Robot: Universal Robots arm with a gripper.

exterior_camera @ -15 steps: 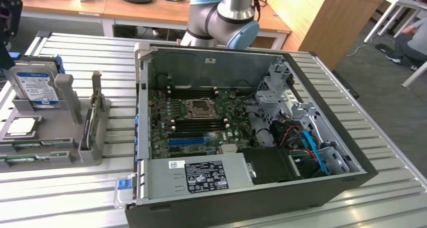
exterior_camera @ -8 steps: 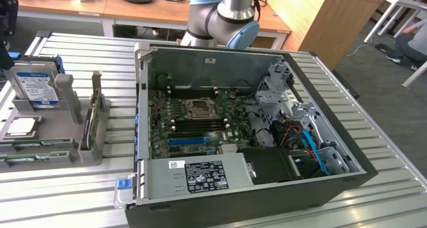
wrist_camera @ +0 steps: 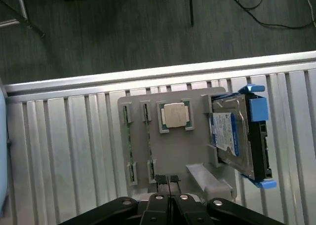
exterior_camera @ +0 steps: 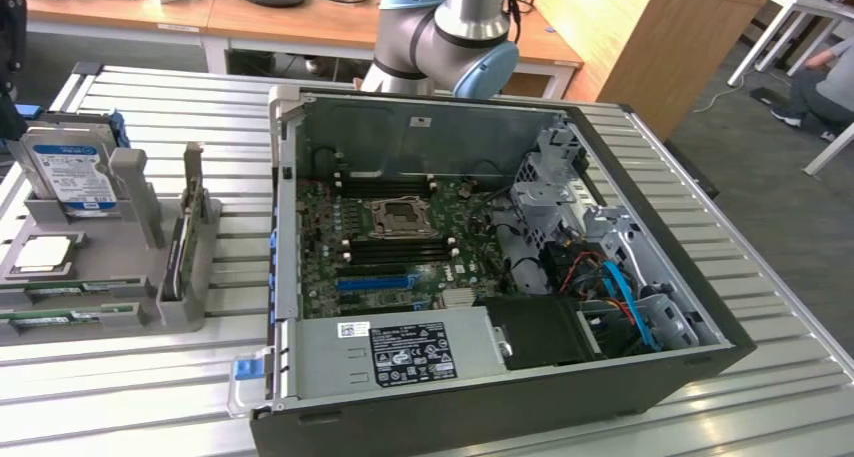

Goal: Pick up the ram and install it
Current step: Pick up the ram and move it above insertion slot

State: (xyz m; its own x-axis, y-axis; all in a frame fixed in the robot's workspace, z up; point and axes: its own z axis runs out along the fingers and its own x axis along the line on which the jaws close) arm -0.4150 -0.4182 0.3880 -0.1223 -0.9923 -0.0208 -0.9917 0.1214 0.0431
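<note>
Over the gray parts holder (wrist_camera: 165,153), the gripper (wrist_camera: 167,178) hangs with fingers pressed together, gripping nothing.
Green ram (wrist_camera: 129,143) sits on edge in the holder's slots, beside the processor chip (wrist_camera: 176,115), apart from the open computer case (exterior_camera: 641,147).

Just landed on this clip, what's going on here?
The arm's gripper is shut with nothing in it, above the grey parts holder on the slatted table. The ram lies in the holder's slots, not yet picked up, next to the processor chip and the hard drive. The open computer case stands to the exterior view's right of the holder.
</note>
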